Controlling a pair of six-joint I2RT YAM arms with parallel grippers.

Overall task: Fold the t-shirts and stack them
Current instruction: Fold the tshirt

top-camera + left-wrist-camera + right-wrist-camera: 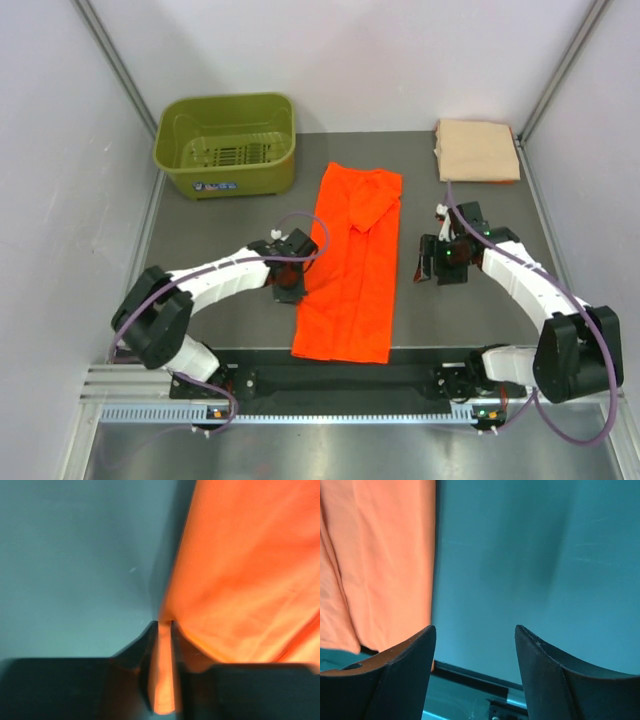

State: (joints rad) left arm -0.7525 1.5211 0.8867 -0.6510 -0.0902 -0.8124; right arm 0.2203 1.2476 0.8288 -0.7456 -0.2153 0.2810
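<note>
At mid-table, found orange t-shirt (350,265) spread flat as a long narrow strip, running from the far side toward the arm bases, with one sleeve turned over onto the cloth near the far end.

Noted left gripper (164,625) set at the strip's left edge, in its near half. Confirmed from the left wrist view: fingers (145,650) drawn almost together, with a thin fold of orange cloth pinched between them. Clamped on the shirt's edge, low against the grey table (220,210). Unable to tell the layer count in the pinch.

Located right gripper (475,630) off the strip's right edge, near it but apart. Checked the right wrist view: fingers spread wide, with only bare table surface between them. Released, holding nothing, touching no cloth. Saw the orange edge only along the left of that view, beyond the left finger.

Recorded pale peach-tan t-shirt (477,150) at the far right corner — folded to a neat square, lying flat, well apart from both grippers and from the orange t-shirt. Not stacked one on the other.

Logged olive-green plastic basket (240,175) at the far left corner — upright, open side up, well apart from both shirts.
</note>
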